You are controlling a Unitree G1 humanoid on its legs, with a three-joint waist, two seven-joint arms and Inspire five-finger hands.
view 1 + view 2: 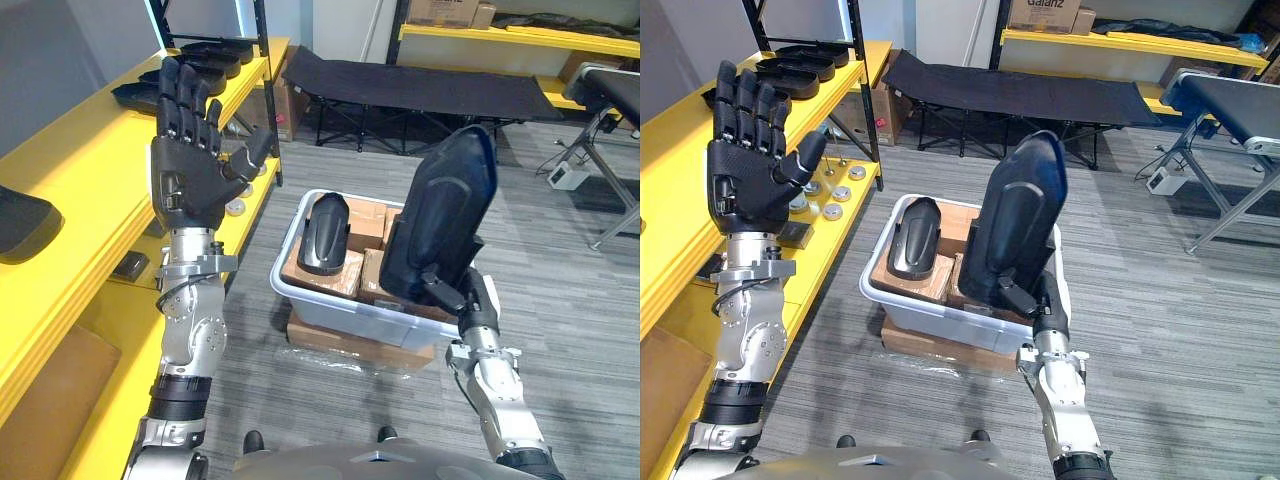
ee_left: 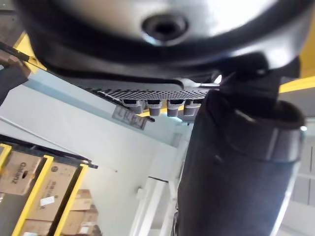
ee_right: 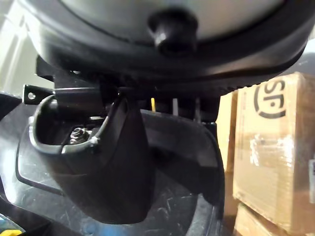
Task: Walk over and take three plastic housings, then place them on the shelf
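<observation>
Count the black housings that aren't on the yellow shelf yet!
2. One housing is in the right hand; the other housing lies in the bin on boxes. The held one may hide more. The left hand is empty.

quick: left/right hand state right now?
Left hand: open, fingers spread, holding nothing.
Right hand: closed on a black plastic housing, held upright above the bin.
</observation>
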